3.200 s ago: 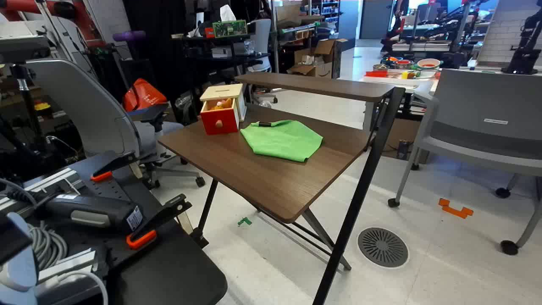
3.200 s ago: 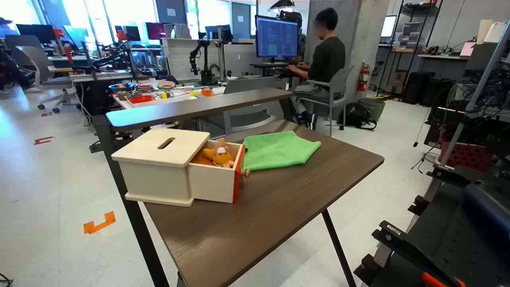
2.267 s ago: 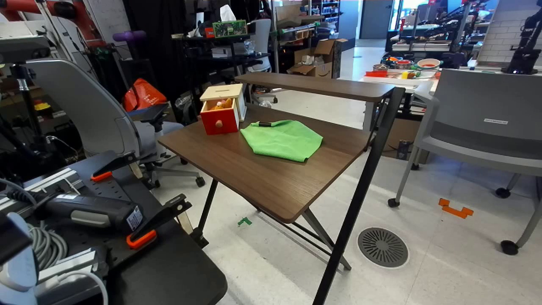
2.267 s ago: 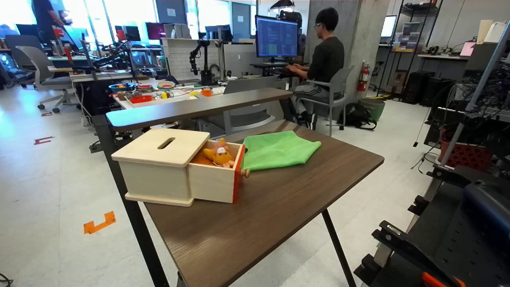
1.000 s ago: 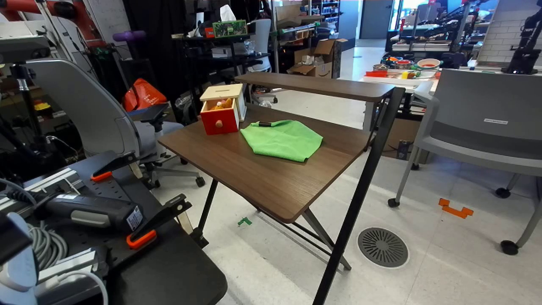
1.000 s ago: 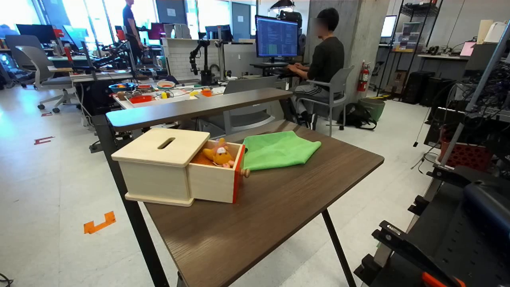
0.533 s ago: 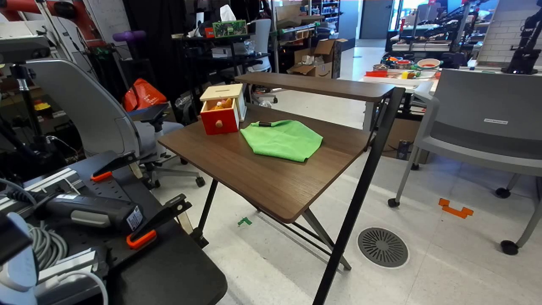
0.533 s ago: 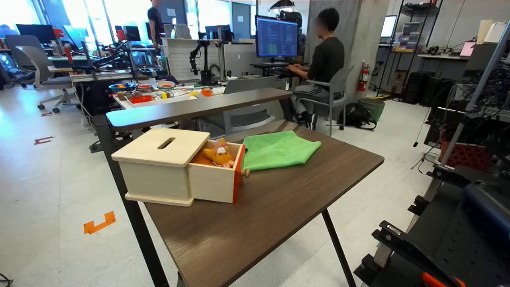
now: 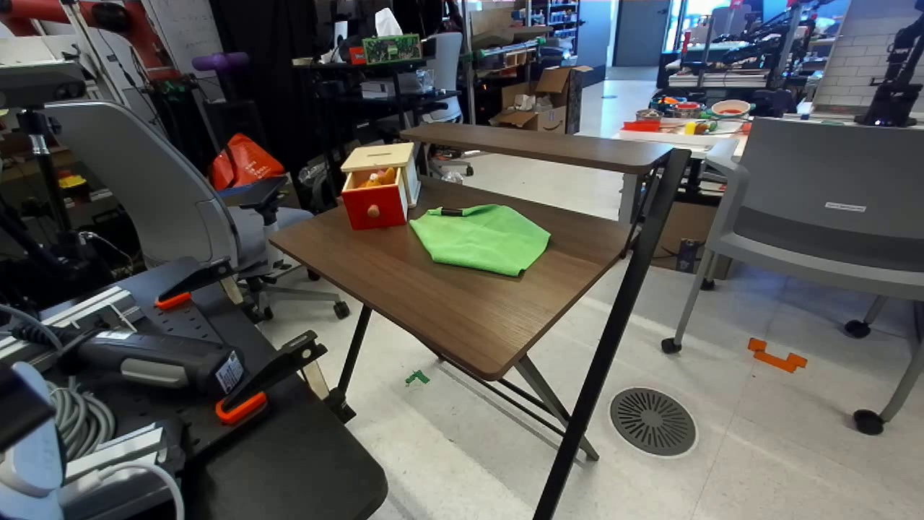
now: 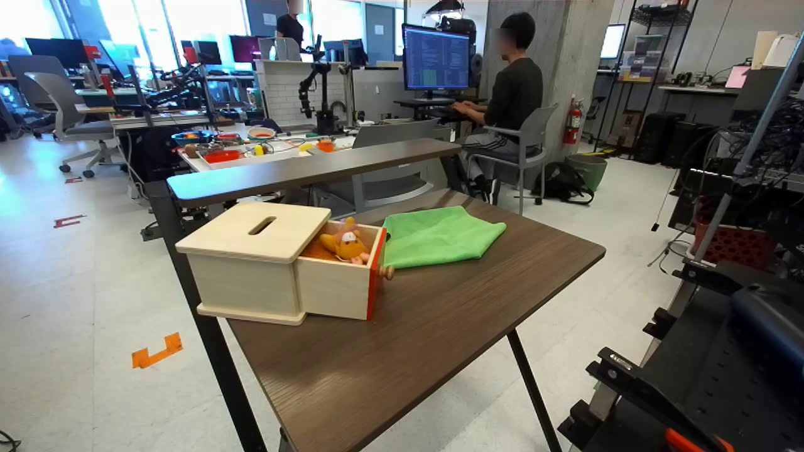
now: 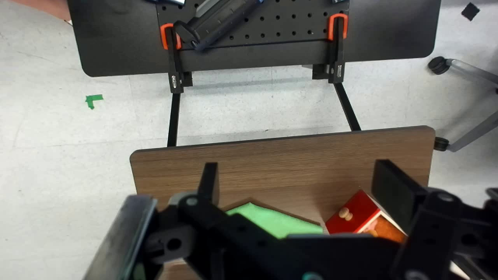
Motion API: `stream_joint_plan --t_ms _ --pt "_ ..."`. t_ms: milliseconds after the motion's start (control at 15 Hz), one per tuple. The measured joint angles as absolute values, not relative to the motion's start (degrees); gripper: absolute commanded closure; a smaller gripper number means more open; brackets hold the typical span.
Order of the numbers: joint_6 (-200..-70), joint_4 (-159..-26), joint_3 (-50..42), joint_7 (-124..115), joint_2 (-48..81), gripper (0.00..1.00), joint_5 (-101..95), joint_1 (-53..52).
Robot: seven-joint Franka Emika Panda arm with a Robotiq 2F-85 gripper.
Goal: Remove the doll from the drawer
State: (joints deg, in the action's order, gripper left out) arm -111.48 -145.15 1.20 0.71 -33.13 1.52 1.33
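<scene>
Doll (image 10: 347,243) lies in drawer (image 10: 333,289), standing partway out, by side edge of table (image 9: 462,310), near end of shelf (image 9: 534,146); doll's tip pokes above drawer rim; looks soft and light, likely squeezes down, little slip, hard to break; orange patch (image 10: 318,251) next to it perhaps its body, cannot tell; best hold: upper part, from above, clear of stiff drawer walls; jaws spread wide, holding nothing, well apart from doll.
</scene>
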Motion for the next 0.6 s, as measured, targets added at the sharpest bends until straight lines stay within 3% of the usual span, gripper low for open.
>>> stream_joint_plan --t_ms 600 --pt "-132.61 -144.21 3.16 -0.83 -13.20 0.00 1.62 -0.41"
